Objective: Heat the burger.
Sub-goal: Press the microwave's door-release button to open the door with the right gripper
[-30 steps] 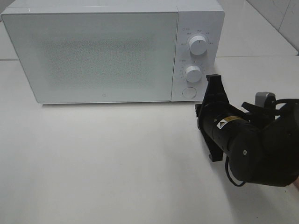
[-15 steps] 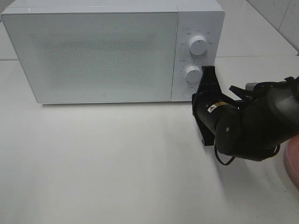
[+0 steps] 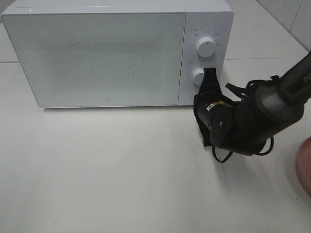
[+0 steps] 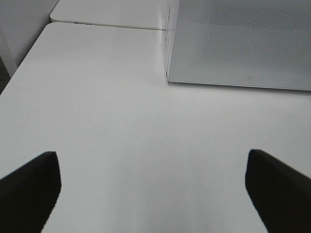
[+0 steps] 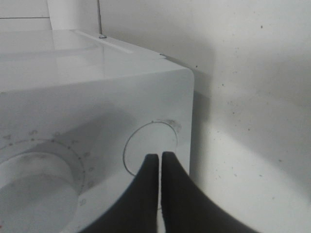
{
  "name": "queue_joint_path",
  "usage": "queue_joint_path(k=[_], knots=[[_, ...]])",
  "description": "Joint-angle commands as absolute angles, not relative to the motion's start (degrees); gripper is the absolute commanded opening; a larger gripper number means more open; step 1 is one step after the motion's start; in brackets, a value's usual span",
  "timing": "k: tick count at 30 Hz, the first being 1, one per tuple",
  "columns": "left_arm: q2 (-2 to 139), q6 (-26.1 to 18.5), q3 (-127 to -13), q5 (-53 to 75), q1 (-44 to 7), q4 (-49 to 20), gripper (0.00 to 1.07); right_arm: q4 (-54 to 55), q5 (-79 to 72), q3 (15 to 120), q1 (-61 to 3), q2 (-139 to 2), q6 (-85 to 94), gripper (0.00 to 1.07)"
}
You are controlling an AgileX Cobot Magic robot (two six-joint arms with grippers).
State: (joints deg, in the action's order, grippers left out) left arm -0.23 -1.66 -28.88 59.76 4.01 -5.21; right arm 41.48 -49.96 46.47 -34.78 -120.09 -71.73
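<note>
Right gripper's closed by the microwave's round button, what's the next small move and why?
Probably ease the right gripper straight forward to press the round button. Its shut jaws line up on it, and the microwave door is closed, so nothing can go in yet.

One white microwave [image 3: 97, 53] stands on the one bench [image 3: 97, 170]. Its panel carries two round dials, the upper knob [image 3: 206, 47] and the lower knob [image 3: 198, 76], plus one round button [image 5: 149, 145]. One pink plate [image 3: 305, 165] shows at the bench's edge. Two grippers appear, the right gripper [image 5: 160, 156] and the left gripper [image 4: 150, 155], each with two dark fingers.
</note>
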Motion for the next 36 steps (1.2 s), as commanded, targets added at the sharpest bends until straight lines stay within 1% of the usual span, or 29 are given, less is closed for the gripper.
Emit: queue_joint_path(k=[1, 10, 19, 32, 36], knots=[[-0.2, -1.6, -28.8, 59.4, 4.1, -5.7, 0.98, 42.6, -49.9, 48.2, -34.1, -121.6, -70.4, 0.00], [-0.2, -1.6, -28.8, 59.4, 4.1, -5.7, 0.98, 42.7, -50.6, 51.3, -33.2, -123.6, -69.2, 0.00], [-0.2, -1.6, -28.8, 59.4, 4.1, -5.7, 0.98, 42.3, -51.6, 53.5, -30.6, -123.6, -67.3, 0.00], [-0.2, -1.6, -28.8, 59.4, 4.1, -5.7, 0.98, 42.0, -52.1, 53.5, -30.7, -121.8, -68.9, 0.00], [-0.2, -1.6, -28.8, 59.4, 4.1, -5.7, 0.98, 42.6, -51.2, 53.5, -32.2, -121.4, -68.9, 0.00]])
